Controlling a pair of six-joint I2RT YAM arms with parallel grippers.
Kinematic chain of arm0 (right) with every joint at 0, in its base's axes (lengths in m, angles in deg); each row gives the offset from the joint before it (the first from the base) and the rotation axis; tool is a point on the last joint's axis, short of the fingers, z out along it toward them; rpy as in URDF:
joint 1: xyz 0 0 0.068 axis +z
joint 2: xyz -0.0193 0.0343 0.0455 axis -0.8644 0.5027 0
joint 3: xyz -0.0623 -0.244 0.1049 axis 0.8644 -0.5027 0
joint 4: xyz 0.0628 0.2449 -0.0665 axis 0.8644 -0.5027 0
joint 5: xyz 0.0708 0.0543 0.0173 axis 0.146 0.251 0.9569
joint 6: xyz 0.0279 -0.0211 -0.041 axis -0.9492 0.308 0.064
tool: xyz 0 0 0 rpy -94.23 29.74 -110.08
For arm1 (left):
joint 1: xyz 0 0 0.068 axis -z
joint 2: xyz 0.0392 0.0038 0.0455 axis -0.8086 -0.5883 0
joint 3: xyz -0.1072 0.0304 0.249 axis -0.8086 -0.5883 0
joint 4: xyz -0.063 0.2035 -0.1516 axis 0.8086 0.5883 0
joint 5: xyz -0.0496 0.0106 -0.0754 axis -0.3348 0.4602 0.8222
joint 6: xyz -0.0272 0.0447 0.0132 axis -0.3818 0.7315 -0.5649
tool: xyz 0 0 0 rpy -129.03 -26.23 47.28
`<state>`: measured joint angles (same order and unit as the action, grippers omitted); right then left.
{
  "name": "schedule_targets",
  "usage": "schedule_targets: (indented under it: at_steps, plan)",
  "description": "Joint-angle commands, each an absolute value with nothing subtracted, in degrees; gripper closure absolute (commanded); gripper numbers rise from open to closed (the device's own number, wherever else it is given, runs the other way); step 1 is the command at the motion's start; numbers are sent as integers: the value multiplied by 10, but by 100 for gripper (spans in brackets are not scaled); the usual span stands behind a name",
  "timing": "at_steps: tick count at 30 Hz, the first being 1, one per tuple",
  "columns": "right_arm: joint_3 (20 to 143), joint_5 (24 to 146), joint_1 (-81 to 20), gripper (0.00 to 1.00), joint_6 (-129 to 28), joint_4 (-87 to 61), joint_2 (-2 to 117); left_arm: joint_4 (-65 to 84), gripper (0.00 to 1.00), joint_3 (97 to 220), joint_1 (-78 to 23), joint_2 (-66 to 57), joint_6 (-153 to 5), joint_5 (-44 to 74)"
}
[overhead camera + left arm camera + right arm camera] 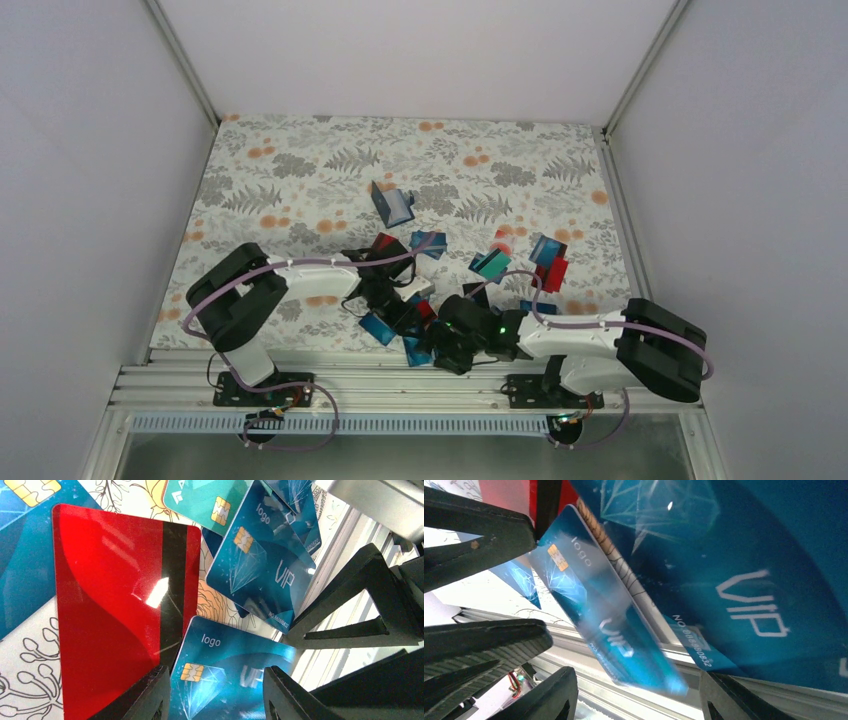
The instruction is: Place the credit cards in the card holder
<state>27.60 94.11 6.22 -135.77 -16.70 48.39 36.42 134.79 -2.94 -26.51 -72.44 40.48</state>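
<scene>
Overhead and wrist views of a two-arm card-sorting task, early stage. The credit cards [490,264] lie scattered over the near half of the fern-patterned table [300,170], some overlapping; a red card [110,605] and a teal card [200,500] rest flat beside the working area. The card holder [392,205] sits apart from the heap, toward the middle of the table and well away from both grippers; whether it contains any card cannot be told from these views.

The left gripper [216,672] has its jaws partly apart and appears to pinch the held blue card [225,675] by its edges. In the right wrist view this card [599,620] is tilted and raised off the cloth, its lower end out over the metal rail [330,375] at the table's near edge. The right gripper [638,676] has its jaws spread on either side of that free end, not visibly touching it.

Judged progress: one card is lifted, no card is seen entering the holder, and nearly all the cards are loose on the table. Remaining work: secure this card, carry it to the holder, insert it, then repeat for every other card
</scene>
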Motion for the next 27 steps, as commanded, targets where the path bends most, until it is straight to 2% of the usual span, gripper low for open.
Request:
schedule_targets:
  at_steps: [1, 6, 12, 21, 27]
  plan:
    - [281, 911, 74, 39, -1348, -192, 482, 410, 53, 1317, -16, -314, -720, 344]
    - [292, 905, 80, 39, -1337, -220, 464, 410, 53, 1317, -17, -318, -720, 342]
    - [266, 919, 80, 44, -1325, -115, 501, 410, 53, 1318, -17, -324, -720, 342]
    - [273, 926, 79, 46, -1315, -85, 553, 412, 53, 1318, -17, -327, -719, 342]
    - [240, 919, 78, 57, -1325, -44, 537, 413, 53, 1318, -16, -332, -720, 342]
